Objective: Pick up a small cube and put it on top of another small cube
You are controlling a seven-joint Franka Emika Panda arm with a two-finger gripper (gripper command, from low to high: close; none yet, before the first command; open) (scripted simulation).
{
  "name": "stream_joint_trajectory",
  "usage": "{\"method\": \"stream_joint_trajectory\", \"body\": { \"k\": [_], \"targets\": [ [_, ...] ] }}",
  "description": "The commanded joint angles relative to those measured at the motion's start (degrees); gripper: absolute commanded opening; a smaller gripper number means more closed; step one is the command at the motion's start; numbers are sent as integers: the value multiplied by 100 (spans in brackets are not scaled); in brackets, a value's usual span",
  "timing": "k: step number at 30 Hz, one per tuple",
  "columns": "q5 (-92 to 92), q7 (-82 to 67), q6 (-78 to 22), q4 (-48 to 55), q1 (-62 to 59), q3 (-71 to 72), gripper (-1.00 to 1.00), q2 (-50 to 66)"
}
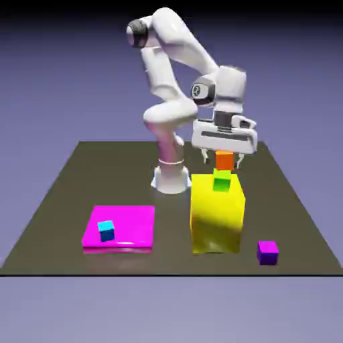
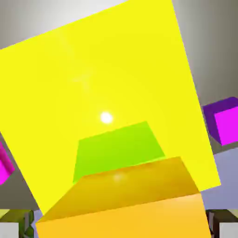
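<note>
Small orange cube point(image 1: 224, 160) between the fingers of the tool point(image 1: 223, 159), directly above the green cube point(image 1: 222, 181), touching or barely clear, hard to tell which. Green cube atop the tall yellow block point(image 1: 218, 218). Tool spread wide, not squeezing. Probably light, rigid, smooth-sided; best taken by two opposite flat faces, squarely. Farther out on the desk point(image 1: 60, 201): purple cube point(image 1: 267, 252), cyan cube point(image 1: 106, 230) on magenta slab point(image 1: 130, 224).

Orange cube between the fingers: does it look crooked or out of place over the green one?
Not really. In the exterior view the orange cube appears to meet the green cube on the yellow block, with no clear gap showing. It looks level and roughly centred. The gripper flanks it; whether it is released is unclear.
</note>
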Motion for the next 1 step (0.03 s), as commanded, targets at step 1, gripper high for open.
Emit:
{"method": "stream_joint_trajectory", "body": {
  "k": [1],
  "targets": [
    [46, -25, -202, 86, 23, 39, 100, -113]
  ]
}}
